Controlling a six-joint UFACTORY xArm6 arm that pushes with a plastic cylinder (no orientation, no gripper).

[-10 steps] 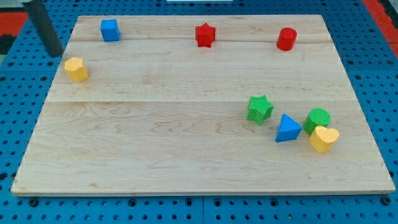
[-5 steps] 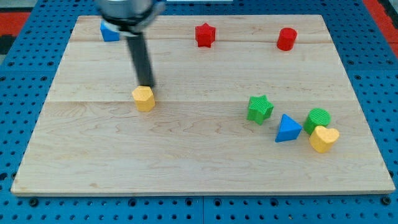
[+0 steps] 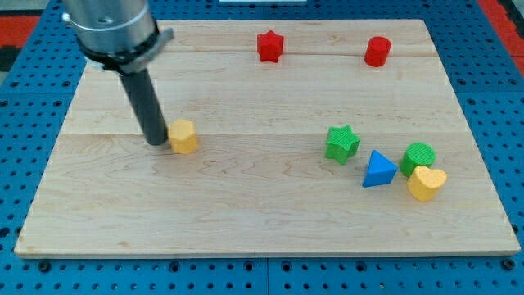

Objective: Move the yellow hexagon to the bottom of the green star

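Note:
The yellow hexagon (image 3: 183, 136) lies left of the board's middle. My tip (image 3: 155, 142) rests on the board right against the hexagon's left side. The green star (image 3: 342, 142) sits well to the right, at about the same height in the view. The rod rises up and to the left from the tip, and the arm's body covers the board's top left corner.
A blue triangle (image 3: 379, 170), a green cylinder (image 3: 418, 156) and a yellow heart (image 3: 426, 182) cluster just right of and below the green star. A red star (image 3: 269, 46) and a red cylinder (image 3: 377, 51) sit near the top edge of the wooden board (image 3: 246, 213).
The yellow hexagon slid from the top left down and right toward the middle. My tip went from above it to its left side. The blue cube is now hidden by the arm.

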